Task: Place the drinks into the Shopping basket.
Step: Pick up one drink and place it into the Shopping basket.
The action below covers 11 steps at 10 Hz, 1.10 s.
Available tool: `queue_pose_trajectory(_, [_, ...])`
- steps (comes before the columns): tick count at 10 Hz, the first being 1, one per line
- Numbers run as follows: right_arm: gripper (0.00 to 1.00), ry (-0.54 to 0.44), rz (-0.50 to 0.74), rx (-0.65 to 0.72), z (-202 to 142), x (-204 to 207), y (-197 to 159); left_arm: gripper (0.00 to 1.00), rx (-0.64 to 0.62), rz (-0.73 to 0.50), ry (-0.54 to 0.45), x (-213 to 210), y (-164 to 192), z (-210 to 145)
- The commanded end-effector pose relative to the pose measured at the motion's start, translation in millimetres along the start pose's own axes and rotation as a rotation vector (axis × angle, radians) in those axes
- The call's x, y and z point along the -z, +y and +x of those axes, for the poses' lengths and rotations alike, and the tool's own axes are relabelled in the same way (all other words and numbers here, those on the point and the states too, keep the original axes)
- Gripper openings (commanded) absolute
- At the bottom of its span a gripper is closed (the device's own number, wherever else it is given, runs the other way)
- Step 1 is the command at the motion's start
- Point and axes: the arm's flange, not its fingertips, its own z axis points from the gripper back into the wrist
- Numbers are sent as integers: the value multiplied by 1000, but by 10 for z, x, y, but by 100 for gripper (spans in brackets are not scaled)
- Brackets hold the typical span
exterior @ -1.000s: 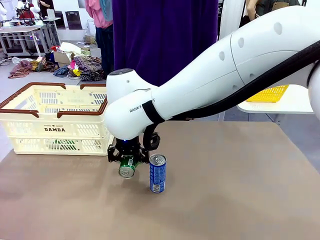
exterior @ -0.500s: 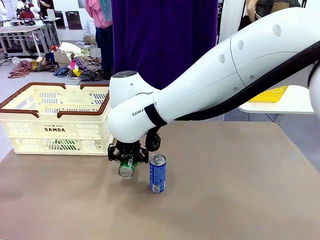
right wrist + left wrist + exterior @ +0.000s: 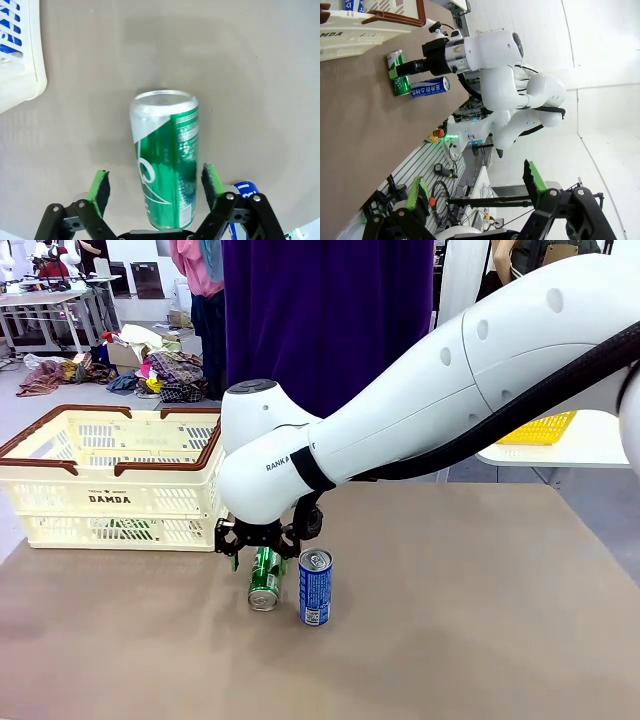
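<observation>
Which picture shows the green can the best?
The right wrist view: the green can looks big and sharp inside the open right claw. The front view shows it small, beside the blue can. The left wrist view shows it tiny and far away.

Green can [image 3: 167, 165], blue can [image 3: 315, 590], cream basket [image 3: 60, 480] brown-rimmed, tan table [image 3: 480, 620].

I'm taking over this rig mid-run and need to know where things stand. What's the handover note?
Left gripper: open, empty, away from the cans.
Right gripper: open, jaws either side of the green can with gaps on both sides, no grip.
Cans: the green can is on the table beside the upright blue can, in front of the Shopping basket.
Done: neither of these two cans is in the basket.
Left: grip each and place it in.
</observation>
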Motion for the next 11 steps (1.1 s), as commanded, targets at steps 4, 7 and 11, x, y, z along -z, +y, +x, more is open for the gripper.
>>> queue_pose_trajectory(4, [100,-84,66,-24,-43,-223,-227,100,5,-2,0,-1,-5,-28])
queue_pose_trajectory(7, [100,-206,108,-27,-159,-1194,-646,100,5,-2,0,-1,-5,-28])
queue_pose_trajectory(11, [100,-51,356,-26,-616,-2496,-1929,100,5,-2,0,-1,-5,-28])
